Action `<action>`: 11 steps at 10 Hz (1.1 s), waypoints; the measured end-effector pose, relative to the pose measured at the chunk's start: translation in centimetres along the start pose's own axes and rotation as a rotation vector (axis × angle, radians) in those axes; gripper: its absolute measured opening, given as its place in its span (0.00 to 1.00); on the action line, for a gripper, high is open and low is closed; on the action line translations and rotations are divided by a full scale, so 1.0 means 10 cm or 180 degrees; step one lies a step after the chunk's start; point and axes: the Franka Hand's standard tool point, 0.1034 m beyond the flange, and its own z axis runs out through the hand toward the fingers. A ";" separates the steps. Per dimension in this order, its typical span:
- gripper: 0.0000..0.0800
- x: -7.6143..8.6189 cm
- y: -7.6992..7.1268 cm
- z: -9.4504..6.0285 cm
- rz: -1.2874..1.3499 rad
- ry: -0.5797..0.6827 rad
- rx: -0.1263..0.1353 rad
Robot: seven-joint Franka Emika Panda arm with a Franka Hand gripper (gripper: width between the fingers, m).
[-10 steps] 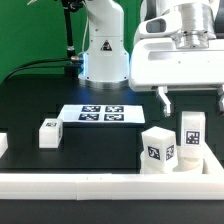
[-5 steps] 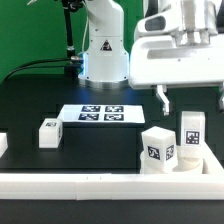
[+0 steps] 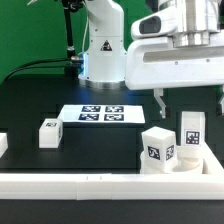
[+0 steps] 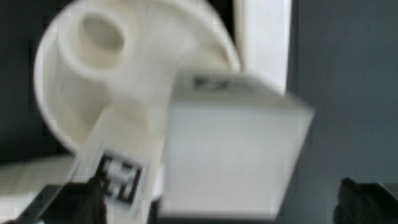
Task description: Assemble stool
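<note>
My gripper (image 3: 191,101) hangs open just above the stool parts at the exterior view's right. Two white blocky legs stand there, one (image 3: 158,148) in front and a taller one (image 3: 190,134) behind it, each with a black-and-white tag. They sit on or against the round white seat (image 3: 186,164), which is mostly hidden. A third leg (image 3: 48,132) lies apart at the left. In the wrist view the seat ring (image 4: 98,70) with a socket and a blurred leg (image 4: 240,140) lie between my dark fingertips (image 4: 71,203), and my gripper (image 4: 217,205) holds nothing.
The marker board (image 3: 100,114) lies in the middle of the black table, before the arm's white base (image 3: 103,55). A long white rail (image 3: 90,184) runs along the front. Another white part (image 3: 3,145) shows at the left edge.
My gripper has turned a little, almost in place, over the two standing legs. The parts have not moved.
</note>
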 end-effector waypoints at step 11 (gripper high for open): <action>0.65 -0.04 0.12 0.15 0.0404 -0.0884 -0.0103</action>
